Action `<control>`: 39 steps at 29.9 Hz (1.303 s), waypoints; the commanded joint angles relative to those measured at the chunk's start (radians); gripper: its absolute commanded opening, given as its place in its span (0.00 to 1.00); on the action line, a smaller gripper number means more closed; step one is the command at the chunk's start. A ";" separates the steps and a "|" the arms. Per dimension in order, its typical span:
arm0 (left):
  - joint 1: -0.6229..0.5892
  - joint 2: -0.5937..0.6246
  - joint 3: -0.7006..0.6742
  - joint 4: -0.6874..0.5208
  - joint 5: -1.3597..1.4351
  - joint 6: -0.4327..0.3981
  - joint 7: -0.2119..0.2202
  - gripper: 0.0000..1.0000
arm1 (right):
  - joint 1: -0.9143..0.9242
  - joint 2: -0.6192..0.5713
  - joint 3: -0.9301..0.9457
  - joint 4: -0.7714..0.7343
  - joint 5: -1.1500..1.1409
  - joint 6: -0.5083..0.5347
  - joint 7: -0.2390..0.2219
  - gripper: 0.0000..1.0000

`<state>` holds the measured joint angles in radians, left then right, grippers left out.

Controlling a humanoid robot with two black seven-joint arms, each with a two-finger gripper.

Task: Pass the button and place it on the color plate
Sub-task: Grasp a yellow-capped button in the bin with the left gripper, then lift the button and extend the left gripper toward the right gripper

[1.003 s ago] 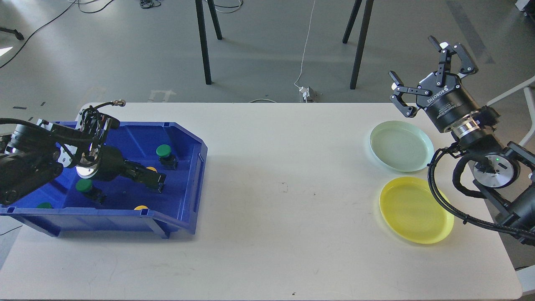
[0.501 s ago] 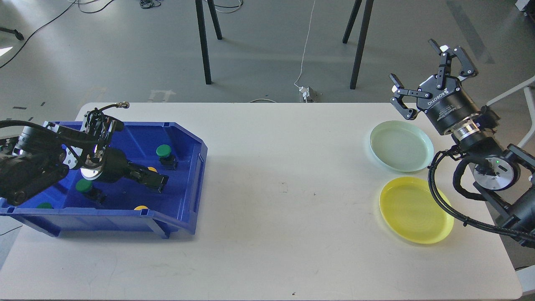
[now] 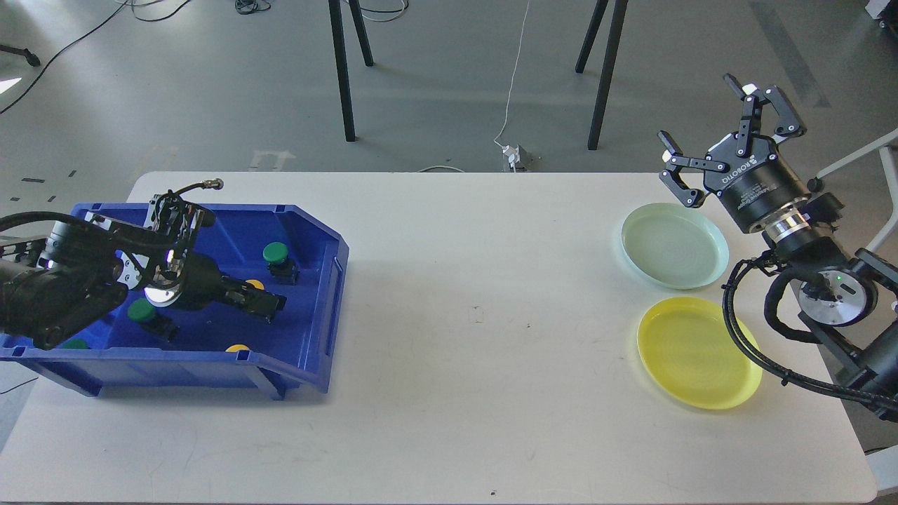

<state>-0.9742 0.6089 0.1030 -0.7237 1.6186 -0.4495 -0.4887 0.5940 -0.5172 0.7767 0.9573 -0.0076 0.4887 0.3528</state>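
Note:
A blue bin [image 3: 335,275] at the table's left holds green buttons [image 3: 275,252] [image 3: 142,311] and yellow buttons [image 3: 254,285] [image 3: 237,348]. My left gripper [image 3: 265,304] reaches down into the bin, its dark fingers right in front of the upper yellow button and partly hiding it. I cannot tell whether it is open or shut. My right gripper [image 3: 698,110] is open and empty, held in the air over the table's far right part. Below it, a pale green plate [image 3: 673,245] and a yellow plate [image 3: 698,352] lie on the table, both empty.
A third green button [image 3: 73,344] peeks out at the bin's near left corner. The white table [image 3: 477,315] stretches between the bin and the plates. Stand legs [image 3: 342,70] and a power strip [image 3: 515,156] are on the floor behind.
My left arm has shifted a little to the right inside the bin; the yellow button by its fingers has stayed put. My right gripper has drifted slightly right and stayed open.

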 commanded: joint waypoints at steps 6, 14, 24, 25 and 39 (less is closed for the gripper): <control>0.000 0.002 0.001 0.001 0.004 0.020 0.000 0.51 | -0.002 0.000 0.000 0.000 0.000 0.000 0.000 0.99; 0.003 0.005 0.003 0.000 0.007 0.020 0.000 0.30 | -0.002 0.002 0.001 0.001 0.002 0.000 0.000 0.99; -0.012 0.080 -0.003 -0.055 0.007 0.017 0.000 0.10 | -0.002 0.002 0.007 0.001 0.002 0.000 0.000 0.99; -0.015 0.106 -0.008 -0.081 0.007 0.017 0.000 0.10 | -0.002 0.003 0.010 0.001 0.000 0.000 0.000 0.99; -0.046 0.593 -0.262 -0.627 -0.026 -0.015 0.000 0.11 | -0.007 0.019 0.044 0.000 0.000 0.000 0.000 0.99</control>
<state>-1.0223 1.1218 -0.0796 -1.2604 1.6111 -0.4426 -0.4885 0.5906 -0.5005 0.8203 0.9570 -0.0068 0.4886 0.3531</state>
